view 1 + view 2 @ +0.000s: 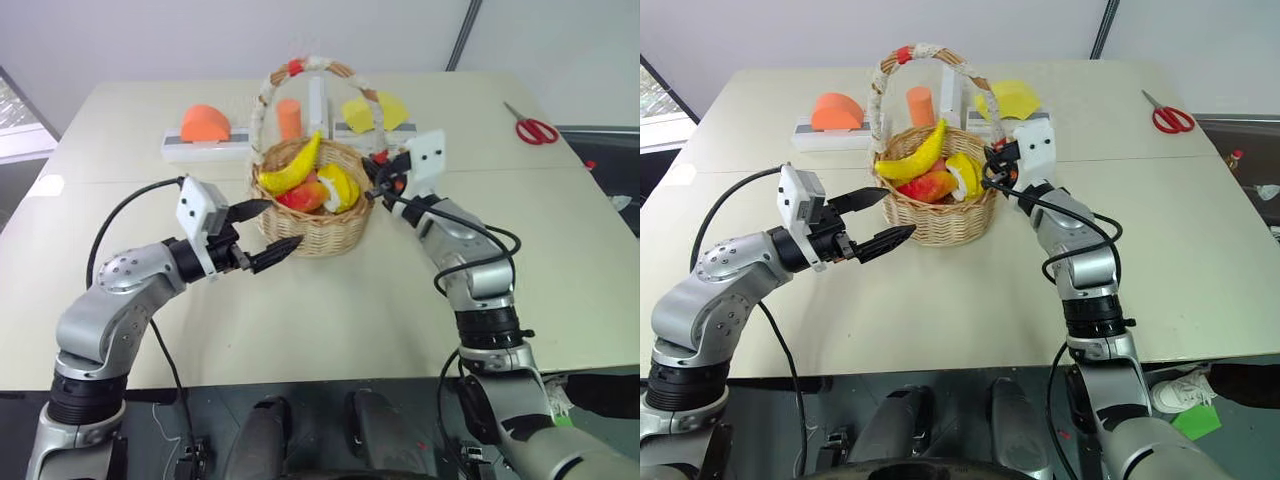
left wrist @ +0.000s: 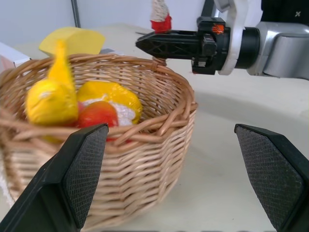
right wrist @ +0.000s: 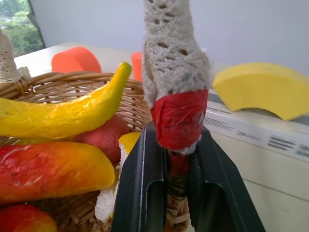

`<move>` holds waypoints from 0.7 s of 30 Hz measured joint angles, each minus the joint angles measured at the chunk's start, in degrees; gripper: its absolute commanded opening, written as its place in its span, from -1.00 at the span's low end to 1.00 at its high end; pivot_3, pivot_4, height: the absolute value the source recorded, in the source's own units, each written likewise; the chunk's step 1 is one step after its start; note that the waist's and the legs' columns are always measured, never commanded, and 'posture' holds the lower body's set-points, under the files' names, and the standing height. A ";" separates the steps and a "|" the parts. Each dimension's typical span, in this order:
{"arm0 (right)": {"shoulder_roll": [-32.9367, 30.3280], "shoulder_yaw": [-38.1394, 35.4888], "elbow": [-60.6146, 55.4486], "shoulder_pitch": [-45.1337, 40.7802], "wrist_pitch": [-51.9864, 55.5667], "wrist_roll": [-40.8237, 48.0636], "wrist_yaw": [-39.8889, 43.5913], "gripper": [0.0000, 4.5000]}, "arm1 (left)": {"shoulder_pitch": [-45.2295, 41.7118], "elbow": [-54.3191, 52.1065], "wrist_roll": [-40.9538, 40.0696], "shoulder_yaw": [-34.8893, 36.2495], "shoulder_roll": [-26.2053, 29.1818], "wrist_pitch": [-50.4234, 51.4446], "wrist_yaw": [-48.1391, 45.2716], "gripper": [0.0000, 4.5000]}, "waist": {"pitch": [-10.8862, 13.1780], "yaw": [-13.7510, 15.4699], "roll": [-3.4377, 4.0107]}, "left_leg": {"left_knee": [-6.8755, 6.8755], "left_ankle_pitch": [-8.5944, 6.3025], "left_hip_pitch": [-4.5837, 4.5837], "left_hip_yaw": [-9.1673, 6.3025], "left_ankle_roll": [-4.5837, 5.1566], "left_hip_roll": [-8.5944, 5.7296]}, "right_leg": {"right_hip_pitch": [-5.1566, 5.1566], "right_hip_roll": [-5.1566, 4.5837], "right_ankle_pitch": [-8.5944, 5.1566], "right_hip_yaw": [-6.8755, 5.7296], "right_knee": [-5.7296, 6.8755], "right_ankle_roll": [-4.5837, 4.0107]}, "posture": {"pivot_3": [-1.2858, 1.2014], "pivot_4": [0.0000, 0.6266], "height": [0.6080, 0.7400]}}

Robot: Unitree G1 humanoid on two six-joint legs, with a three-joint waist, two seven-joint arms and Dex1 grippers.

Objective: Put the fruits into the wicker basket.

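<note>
Inside the basket (image 1: 315, 232) the banana (image 1: 292, 166), mango (image 1: 305, 194) and other fruit are already gathered, its handle (image 3: 175, 87) is pinched by the right gripper (image 1: 377, 178), while the left gripper (image 1: 262, 232) is held wide open beside it.

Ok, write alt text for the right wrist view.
The right gripper is shut on the wicker basket's handle at its red band. Beside it, inside the basket, lie a yellow banana and a red-and-yellow mango.

Wicker basket (image 1: 318, 215) mouth crossed by its arched handle (image 1: 268, 95). Right gripper (image 3: 176, 193) fingers clamped on handle base, blocking that rim side. Left gripper (image 1: 262, 232) just beside the opposite wall. Foam shapes (image 1: 205, 123) behind. Front of bench (image 1: 330, 310) free.
</note>
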 measured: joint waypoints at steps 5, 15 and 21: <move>-8.23 -8.82 -3.21 4.35 -0.09 -0.74 -2.73 -0.98 | -1.71 1.79 0.07 -0.90 -0.78 -0.16 -0.85 1.00 | 0.00 1.00 0.00 | 0.02 0.00 -0.02 0.05 0.00 -0.05 | 0.00 -0.03 0.00 0.01 -0.02 0.00 | 0.03 -0.52 1.00; -15.97 -21.47 8.86 6.61 -6.50 -3.60 -9.72 -0.78 | -5.33 6.77 1.23 -4.19 -3.08 -1.88 -2.69 1.00 | -0.04 0.06 0.07 | 0.02 0.01 0.09 0.28 0.02 0.01 | 0.02 0.13 0.00 0.10 0.08 0.00 | 0.03 -0.52 1.00; -16.04 -22.22 9.52 6.69 -7.41 -2.72 -9.89 0.49 | -5.48 7.94 1.92 -4.29 -3.06 -2.79 -3.03 1.00 | -0.04 -0.23 0.07 | 0.03 0.02 0.08 0.24 0.02 0.04 | 0.02 0.12 0.00 0.10 0.11 0.00 | 0.03 -0.52 1.00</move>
